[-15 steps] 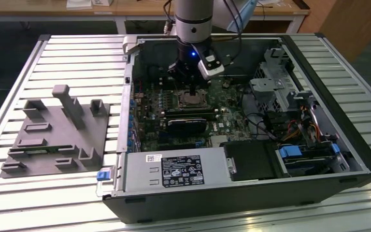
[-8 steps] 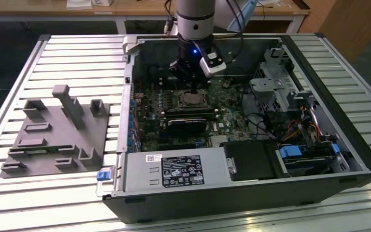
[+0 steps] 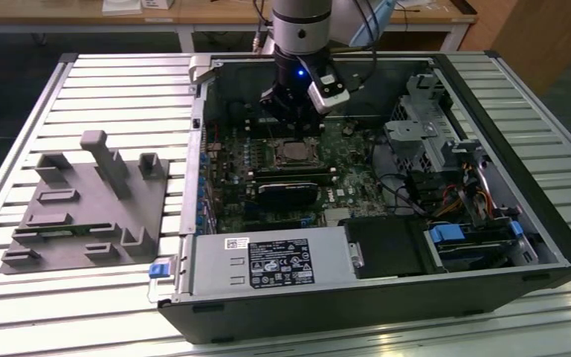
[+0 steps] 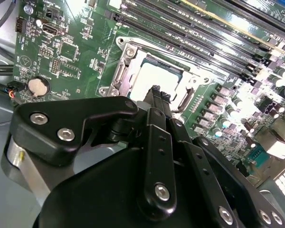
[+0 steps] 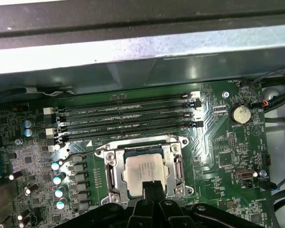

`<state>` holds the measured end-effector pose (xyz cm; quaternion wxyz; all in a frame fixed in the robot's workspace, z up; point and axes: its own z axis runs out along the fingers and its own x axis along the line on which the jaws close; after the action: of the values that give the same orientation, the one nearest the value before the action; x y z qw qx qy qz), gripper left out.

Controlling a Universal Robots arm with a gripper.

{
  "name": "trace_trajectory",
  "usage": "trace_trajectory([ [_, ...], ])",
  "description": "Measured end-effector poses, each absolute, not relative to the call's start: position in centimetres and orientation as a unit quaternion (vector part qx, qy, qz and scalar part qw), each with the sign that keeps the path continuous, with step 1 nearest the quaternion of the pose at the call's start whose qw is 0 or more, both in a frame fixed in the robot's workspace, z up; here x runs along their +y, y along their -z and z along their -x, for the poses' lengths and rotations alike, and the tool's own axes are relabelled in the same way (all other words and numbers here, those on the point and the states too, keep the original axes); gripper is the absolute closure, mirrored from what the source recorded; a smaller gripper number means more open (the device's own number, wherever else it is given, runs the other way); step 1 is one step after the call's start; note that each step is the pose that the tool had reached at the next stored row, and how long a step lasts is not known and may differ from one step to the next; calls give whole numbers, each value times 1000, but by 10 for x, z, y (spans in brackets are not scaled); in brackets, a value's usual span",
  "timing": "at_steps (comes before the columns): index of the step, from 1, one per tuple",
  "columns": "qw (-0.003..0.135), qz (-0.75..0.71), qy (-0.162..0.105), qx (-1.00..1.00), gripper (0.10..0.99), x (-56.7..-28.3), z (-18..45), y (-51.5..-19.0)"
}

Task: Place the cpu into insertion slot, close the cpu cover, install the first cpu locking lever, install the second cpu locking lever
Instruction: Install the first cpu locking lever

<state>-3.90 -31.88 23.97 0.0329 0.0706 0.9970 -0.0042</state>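
Note:
The cpu point(image 5: 145, 170) lies flat in the insertion slot point(image 5: 115, 173) on the green board, its silvery top showing through the window of the cpu cover point(image 5: 176, 167), which lies down around it. A thin wire lever point(image 5: 80, 153) sticks out beside the socket. My gripper point(image 5: 152, 188) hovers at one edge of the chip, its black fingers pressed together with nothing between them. In the second wrist view the gripper point(image 4: 156, 90) stands over the cpu point(image 4: 154, 76). The exterior view has the gripper point(image 3: 291, 130) just above the socket point(image 3: 291, 154) inside the open case.
Long black memory slots point(image 5: 123, 118) run beside the socket, and a coin battery point(image 5: 239, 114) sits farther off. A black card point(image 3: 291, 195), a power supply point(image 3: 265, 264) and a drive cage point(image 3: 424, 137) crowd the case. A grey pegged fixture point(image 3: 87, 208) lies at the exterior view's left.

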Motion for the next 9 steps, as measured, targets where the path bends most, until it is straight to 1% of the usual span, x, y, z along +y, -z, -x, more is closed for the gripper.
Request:
trace_trajectory([
  [9, 33, -71, 4, 997, 980, -319, 39, -241],
])
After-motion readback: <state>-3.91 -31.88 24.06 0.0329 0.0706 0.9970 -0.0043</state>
